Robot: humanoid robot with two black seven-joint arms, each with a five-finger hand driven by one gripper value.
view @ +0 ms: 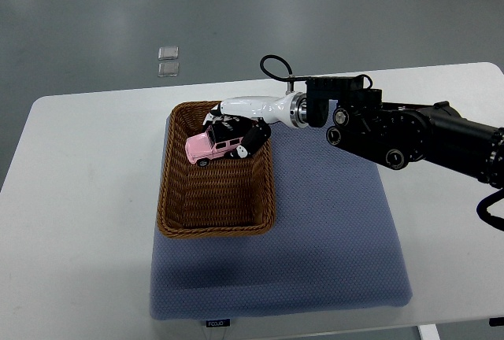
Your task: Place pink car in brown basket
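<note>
The car is a small boxy toy, pale pink with dark windows and dark wheels, shaped like a square off-roader. It sits tilted over the far end of the basket, inside the rim, its nose pointing left. Whether its wheels touch the basket floor cannot be told.

The right hand comes in from the right on a black arm with round joint housings and a glossy white wrist shell. Its black-and-white fingers are curled around the car's rear and roof, gripping it.

The basket is brown wicker, rectangular with rounded corners, tightly woven with a thicker braided rim and sloping walls. Nothing else lies in it apart from the car held at its far end. It stands on the left part of a blue-grey mat, a soft pad with a fine dotted weave and rounded corners, a small label at its near edge. The mat lies on a smooth white desk with rounded corners.

On the grey floor beyond the desk are two small pale square plates.
</note>
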